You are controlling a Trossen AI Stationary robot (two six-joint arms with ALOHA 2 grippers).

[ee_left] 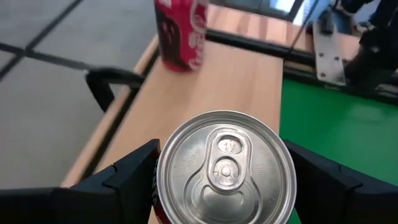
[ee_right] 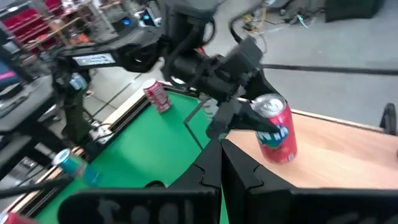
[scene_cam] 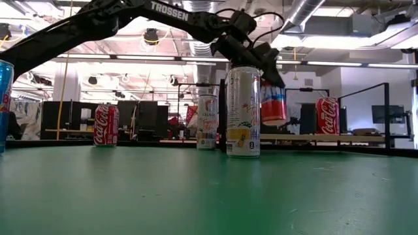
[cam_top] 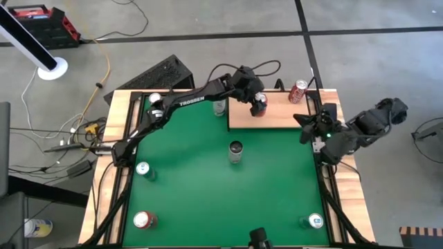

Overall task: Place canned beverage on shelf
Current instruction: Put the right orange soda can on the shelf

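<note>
High view: the left gripper (cam_top: 259, 103) is seen over the shelf (cam_top: 277, 117) at the green surface's 1 o'clock, clamped on a red and blue can (cam_top: 259, 105); a second red can (cam_top: 298, 90) stands at the shelf's far corner, toward 2 o'clock from the held one. The right gripper (cam_top: 305, 126) is moving at the table's 3 o'clock edge, fingers shut on nothing. Low view: the held can (scene_cam: 273, 103) is shown slightly tilted, its base seemingly clear of the shelf board (scene_cam: 326, 138); whether it touches cannot be told. Left wrist view: the can's silver lid (ee_left: 225, 168) is framed between both fingers (ee_left: 130, 174), bare wood lying beneath and beyond. Right wrist view: the can (ee_right: 275, 129) is seen above the shelf board. Advised: the can is to be levelled, lowered until seated flat, kept clear of the edge and the neighbouring can, then released.
</note>
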